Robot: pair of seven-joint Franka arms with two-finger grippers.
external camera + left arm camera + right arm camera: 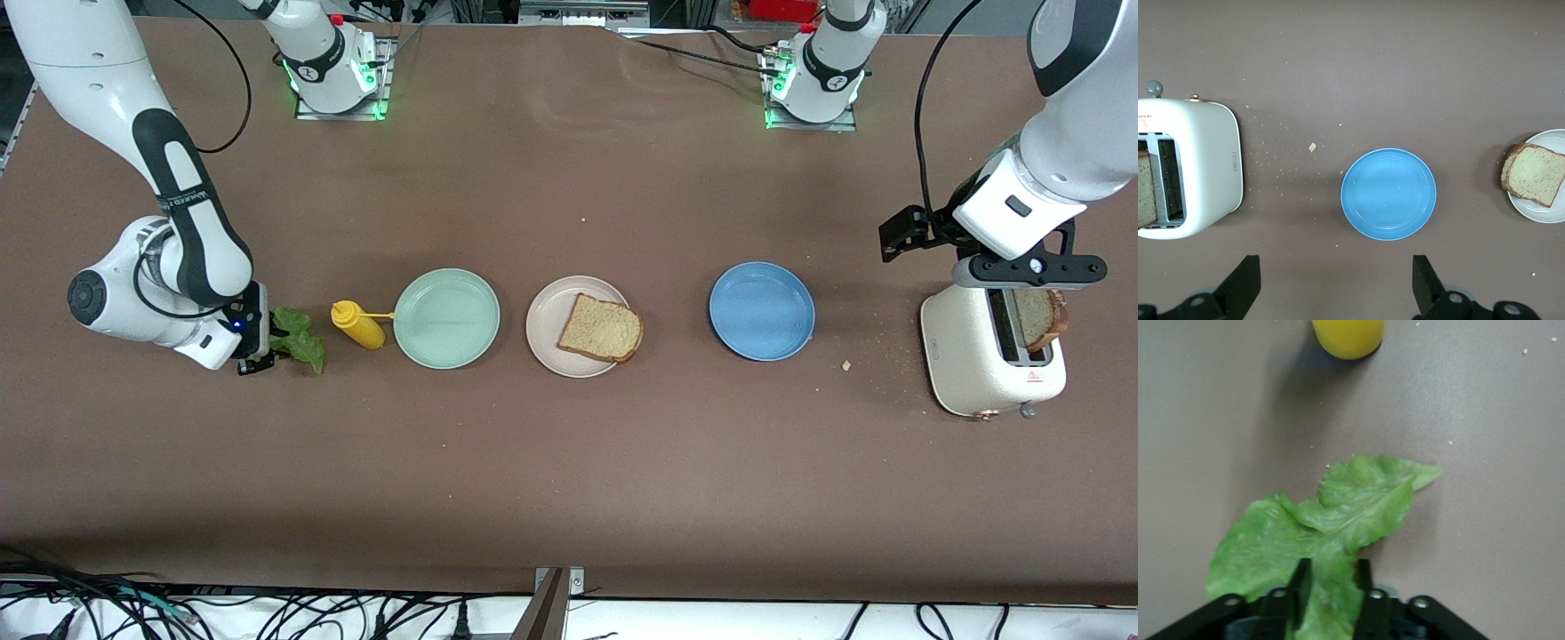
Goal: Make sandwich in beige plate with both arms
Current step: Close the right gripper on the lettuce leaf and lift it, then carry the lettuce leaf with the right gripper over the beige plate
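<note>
Your right gripper (1333, 587) is low at the right arm's end of the brown table (569, 462), its fingers closing around the ruffled green lettuce leaf (1331, 520), which lies beside the yellow squeeze bottle (357, 324). Your left gripper (1336, 280) hangs over the white toaster (965, 356) at the other end, fingers wide apart, holding nothing. One brown bread slice (602, 328) lies on the round beige plate (551, 311) mid-table; another slice (1040, 317) stands in the toaster.
</note>
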